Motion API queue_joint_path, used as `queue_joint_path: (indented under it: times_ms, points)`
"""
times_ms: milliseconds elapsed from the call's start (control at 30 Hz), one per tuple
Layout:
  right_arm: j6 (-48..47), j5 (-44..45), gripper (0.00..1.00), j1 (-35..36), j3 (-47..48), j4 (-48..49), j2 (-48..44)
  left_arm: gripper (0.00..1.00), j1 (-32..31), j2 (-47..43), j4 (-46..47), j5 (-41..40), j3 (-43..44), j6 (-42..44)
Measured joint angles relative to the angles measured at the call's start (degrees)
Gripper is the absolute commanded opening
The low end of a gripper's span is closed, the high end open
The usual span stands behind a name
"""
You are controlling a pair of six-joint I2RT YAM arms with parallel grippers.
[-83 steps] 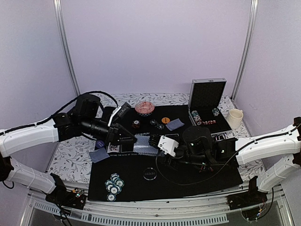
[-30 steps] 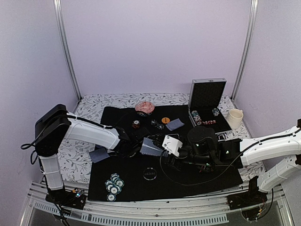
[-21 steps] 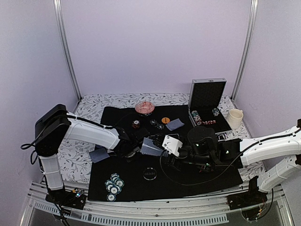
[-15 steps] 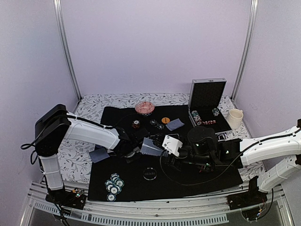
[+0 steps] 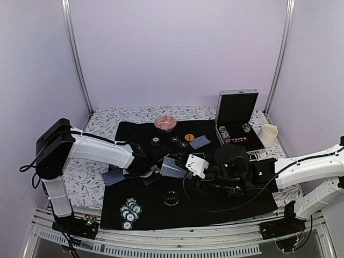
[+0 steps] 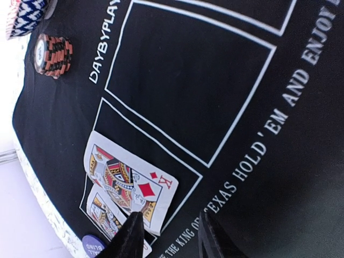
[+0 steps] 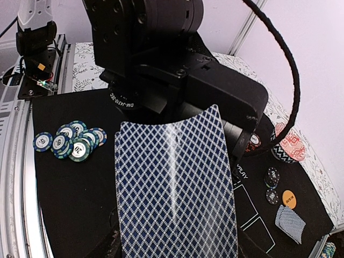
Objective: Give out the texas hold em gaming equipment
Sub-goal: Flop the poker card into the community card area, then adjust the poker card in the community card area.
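Observation:
In the left wrist view a king of diamonds (image 6: 131, 181) lies face up on the black mat (image 6: 215, 97), overlapping a second face-up card (image 6: 103, 210). My left gripper (image 6: 169, 223) stands open just above the mat. One fingertip (image 6: 131, 234) overlaps the king's near corner and nothing is between the fingers. A deck of blue-diamond-backed cards (image 7: 174, 188) fills the right wrist view, and my right gripper (image 5: 181, 169) is shut on it, fingertips showing at its side edges. Teal chips (image 5: 130, 209) sit near the mat's front left. A blue button (image 6: 95, 248) lies by the cards.
An orange-and-black chip stack (image 6: 52, 54) stands at the mat's far side. An orange button (image 5: 188, 137), black chips (image 5: 177, 141) and face-down cards (image 5: 199, 142) lie farther back. The open silver case (image 5: 236, 115) and a cream mug (image 5: 267, 134) are at the back right. A clear disc (image 5: 171, 199) lies front centre.
My left gripper has gone from shut to open over the king of diamonds, and its arm has shifted slightly. The right arm keeps the deck still.

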Motion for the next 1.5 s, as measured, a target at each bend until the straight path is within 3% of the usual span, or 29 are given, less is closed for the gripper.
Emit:
queue_joint_path:
  times_ms: [367, 633, 833, 1500]
  points:
    - [0.0, 0.04, 0.49, 0.02, -0.02, -0.22, -1.4, 0.4, 1.86, -10.54, 0.98, 8.7, -1.73, -0.39]
    - [0.0, 0.07, 0.49, 0.0, -0.22, -0.83, -1.68, 0.26, 12.11, -12.7, 0.66, 10.75, -2.38, -2.43]
    - [-0.02, 0.04, 0.49, 0.0, -0.94, -0.87, -2.32, 0.24, 18.34, -7.28, -1.44, 6.99, -0.79, -3.82]
    - [0.0, 0.04, 0.49, 0.0, -4.37, -0.66, -6.56, 0.25, 17.73, 7.06, -4.2, 2.93, 9.03, -5.29]
